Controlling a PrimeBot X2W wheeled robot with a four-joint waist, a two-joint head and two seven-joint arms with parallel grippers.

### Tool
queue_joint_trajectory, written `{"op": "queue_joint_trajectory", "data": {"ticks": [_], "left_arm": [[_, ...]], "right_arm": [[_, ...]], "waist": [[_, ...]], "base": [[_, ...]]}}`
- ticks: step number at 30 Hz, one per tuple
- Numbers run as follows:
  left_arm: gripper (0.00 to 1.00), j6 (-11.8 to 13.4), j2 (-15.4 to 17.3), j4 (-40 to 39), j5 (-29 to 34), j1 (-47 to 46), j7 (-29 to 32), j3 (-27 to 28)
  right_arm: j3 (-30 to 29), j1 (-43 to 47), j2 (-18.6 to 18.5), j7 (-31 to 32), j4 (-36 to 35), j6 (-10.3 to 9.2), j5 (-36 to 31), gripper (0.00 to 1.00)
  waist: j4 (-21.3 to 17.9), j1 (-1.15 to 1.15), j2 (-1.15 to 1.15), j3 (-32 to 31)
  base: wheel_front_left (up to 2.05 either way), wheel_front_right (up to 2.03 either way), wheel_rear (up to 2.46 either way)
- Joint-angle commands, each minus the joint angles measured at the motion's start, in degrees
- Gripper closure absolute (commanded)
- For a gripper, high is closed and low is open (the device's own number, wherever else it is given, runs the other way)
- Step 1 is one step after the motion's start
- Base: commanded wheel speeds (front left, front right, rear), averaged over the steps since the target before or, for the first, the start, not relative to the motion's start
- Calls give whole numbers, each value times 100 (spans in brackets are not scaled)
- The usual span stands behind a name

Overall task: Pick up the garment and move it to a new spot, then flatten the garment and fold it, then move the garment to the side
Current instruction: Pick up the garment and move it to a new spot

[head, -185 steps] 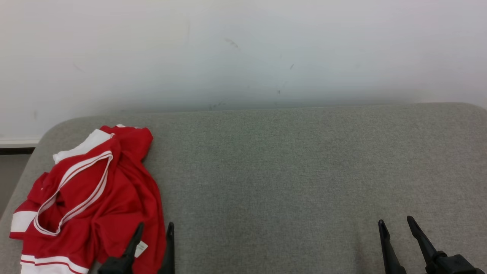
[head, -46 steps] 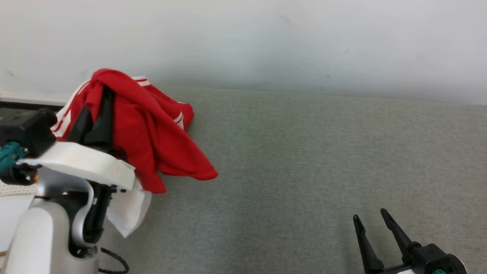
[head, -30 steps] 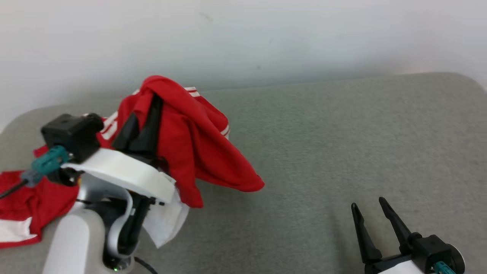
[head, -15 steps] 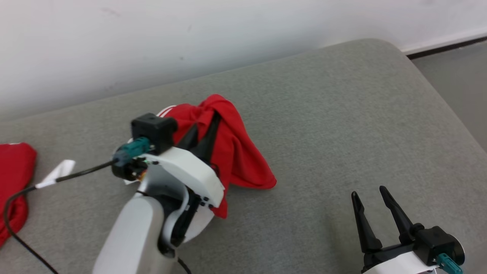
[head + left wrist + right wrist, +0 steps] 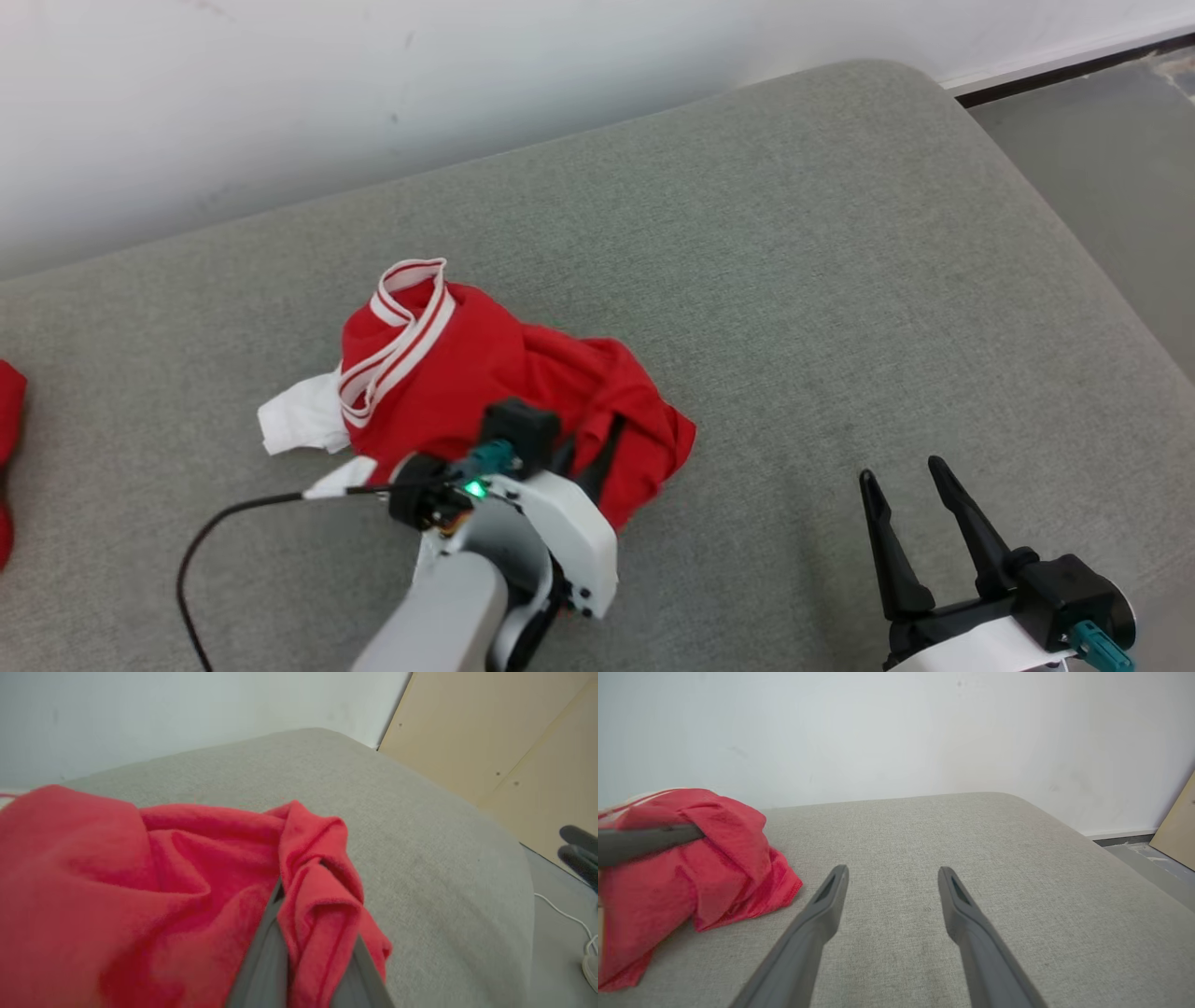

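Note:
The red garment (image 5: 467, 373) with white striped trim lies crumpled in the middle of the grey cushion (image 5: 822, 280). At its near right edge my left gripper (image 5: 594, 434) is shut on a fold of it. In the left wrist view that red fold (image 5: 322, 891) is bunched between the two grey fingers and hides their tips. My right gripper (image 5: 901, 476) stands open above bare cushion, to the right of the garment and apart from it. The right wrist view shows its open gripper (image 5: 893, 870) with nothing between the fingers and the garment (image 5: 700, 868) to the left.
A second red cloth (image 5: 7, 411) shows at the far left edge. A black cable (image 5: 215, 532) trails from my left wrist. The cushion rounds off at the right, with floor (image 5: 1102, 168) beyond it. A white wall runs behind. Tan boards (image 5: 490, 742) lean past the far corner.
The head view has swung right. My left gripper has carried the garment rightward and lowered it from a raised hang onto the cushion. The right gripper has stayed open.

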Motion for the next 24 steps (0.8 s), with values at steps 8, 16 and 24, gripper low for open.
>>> {"op": "queue_joint_trajectory", "data": {"ticks": [8, 16, 24], "left_arm": [[0, 89, 13, 801, -486, -116, -540, -975], [0, 368, 14, 737, -908, 193, -1237, -1132], [0, 795, 362, -47, -968, 843, -1663, -766]], "right_arm": [[139, -87, -6, 4, 41, -12, 80, 0], [-22, 58, -7, 5, -81, -12, -60, 0], [-362, 264, -50, 5, -366, -12, -274, 0]], "waist": [[125, 0, 0, -47], [385, 0, 0, -230], [910, 0, 0, -434]], "base": [[0, 0, 0], [0, 0, 0], [0, 0, 0]]}}
